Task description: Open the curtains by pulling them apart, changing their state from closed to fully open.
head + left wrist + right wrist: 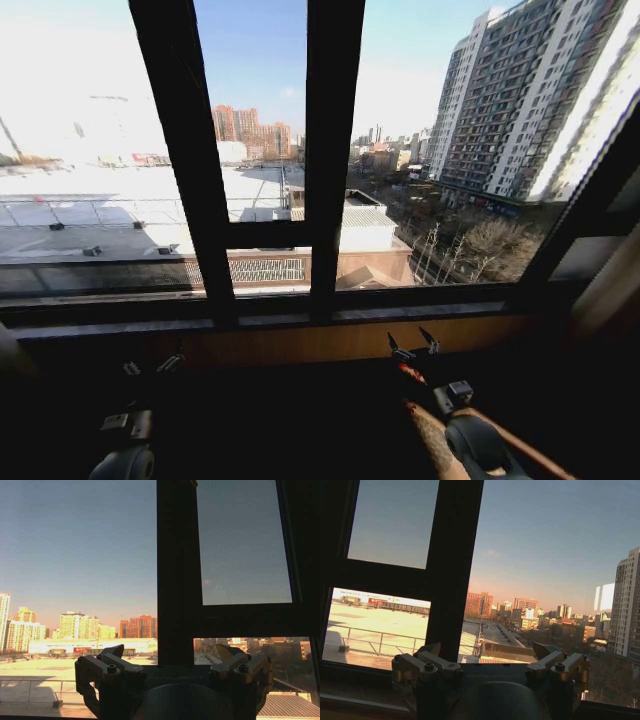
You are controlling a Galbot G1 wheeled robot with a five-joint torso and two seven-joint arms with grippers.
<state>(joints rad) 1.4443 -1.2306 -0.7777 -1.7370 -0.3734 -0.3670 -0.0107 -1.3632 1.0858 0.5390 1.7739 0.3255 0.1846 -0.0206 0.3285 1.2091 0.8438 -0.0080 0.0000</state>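
Right gripper [414,344]: low, in front of the sill, fingers spread apart, grasping nothing; same spread jaws in its wrist view [490,660], pointed at the glass.
Left gripper [152,366]: low on the left in shadow, fingers apart, empty; wrist view [172,662] shows the same.
Window frame [330,150]: black bars, bare glass, city roofs and towers beyond.
Sill [350,340]: wooden, just beyond both grippers.
Curtains: cannot tell where; window uncovered, a pale strip at far right edge [610,290] may be fabric.

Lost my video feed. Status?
Left gripper and right gripper open, low before black-framed window. Glass uncovered; no sheer curtain fabric across it. Nothing obstructing.
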